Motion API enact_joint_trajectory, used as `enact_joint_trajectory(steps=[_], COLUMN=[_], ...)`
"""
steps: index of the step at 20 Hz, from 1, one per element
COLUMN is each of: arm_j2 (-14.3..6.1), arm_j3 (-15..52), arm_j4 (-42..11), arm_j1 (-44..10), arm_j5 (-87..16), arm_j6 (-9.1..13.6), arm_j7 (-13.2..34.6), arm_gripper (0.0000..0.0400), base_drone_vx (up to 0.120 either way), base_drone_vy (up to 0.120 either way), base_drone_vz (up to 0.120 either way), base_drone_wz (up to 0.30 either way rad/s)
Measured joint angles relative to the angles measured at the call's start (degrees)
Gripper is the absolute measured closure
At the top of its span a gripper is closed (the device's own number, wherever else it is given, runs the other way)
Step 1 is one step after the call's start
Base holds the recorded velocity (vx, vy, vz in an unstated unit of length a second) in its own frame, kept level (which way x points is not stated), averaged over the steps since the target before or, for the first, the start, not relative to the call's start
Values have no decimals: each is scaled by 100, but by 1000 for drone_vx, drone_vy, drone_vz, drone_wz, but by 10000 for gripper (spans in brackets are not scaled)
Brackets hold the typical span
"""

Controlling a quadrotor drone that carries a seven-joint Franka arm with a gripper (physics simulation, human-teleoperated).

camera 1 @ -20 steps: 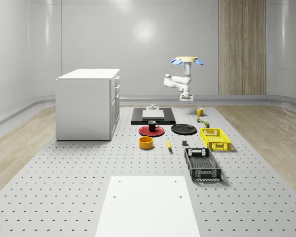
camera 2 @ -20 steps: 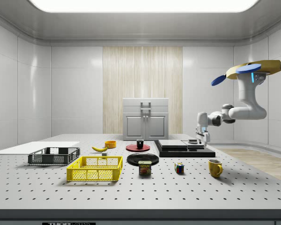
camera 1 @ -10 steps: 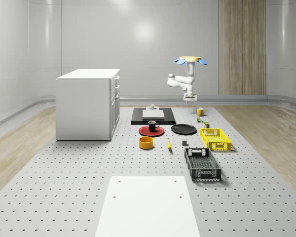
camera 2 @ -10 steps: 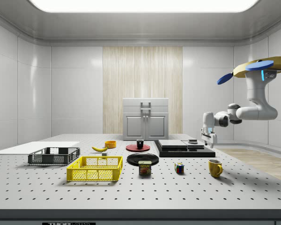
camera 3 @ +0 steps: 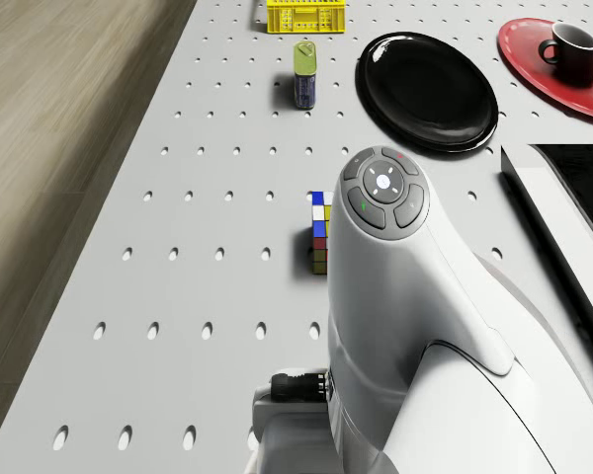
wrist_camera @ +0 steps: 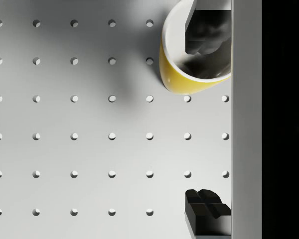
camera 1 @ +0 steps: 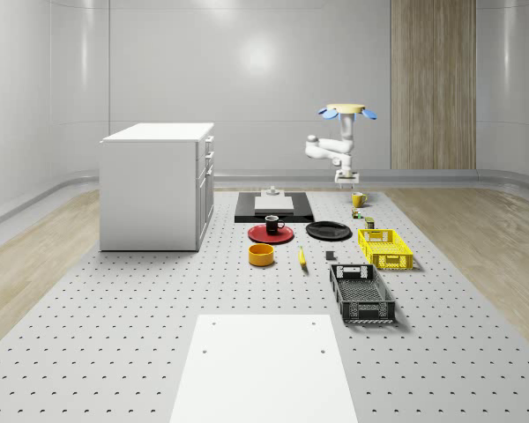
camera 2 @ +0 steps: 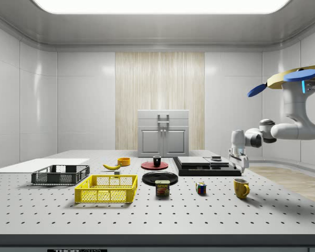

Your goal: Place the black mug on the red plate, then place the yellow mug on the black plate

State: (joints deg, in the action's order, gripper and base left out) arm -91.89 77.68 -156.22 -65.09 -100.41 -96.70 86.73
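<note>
Drone [camera 2: 296,79] hovering beyond the table's far end
Its gripper [camera 2: 240,162] hangs spread wide just above the yellow mug [camera 2: 241,188]; the black mug [camera 1: 272,225] sits on the red plate [camera 1: 263,235].

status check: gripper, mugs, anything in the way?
Drone hovering, gripper open, above yellow mug, not gripping. Black mug on red plate. Black plate bare, path looks open.

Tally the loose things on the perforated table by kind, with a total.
Mugs: 2, black mug, yellow mug
Plates: 2, red plate, black plate
Crates: 2
Bowl: 1
Banana: 1
Can: 1
Puzzle cube: 1
Small dark block: 1
Total: 11
</note>
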Motion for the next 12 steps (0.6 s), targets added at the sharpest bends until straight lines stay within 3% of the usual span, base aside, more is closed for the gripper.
enact_joint_trajectory(steps=[3,6,12], arm_j2=[0,0,5], arm_j3=[0,0,-161], arm_j4=[0,0,38], arm_j1=[0,0,-33], arm_j5=[0,0,-146], arm_j6=[0,0,-67], arm_j7=[0,0,8], arm_gripper=[0,0,0], base_drone_vx=[120,0,0], base_drone_vy=[120,107,0], base_drone_vz=[0,0,0], base_drone_wz=[0,0,0])
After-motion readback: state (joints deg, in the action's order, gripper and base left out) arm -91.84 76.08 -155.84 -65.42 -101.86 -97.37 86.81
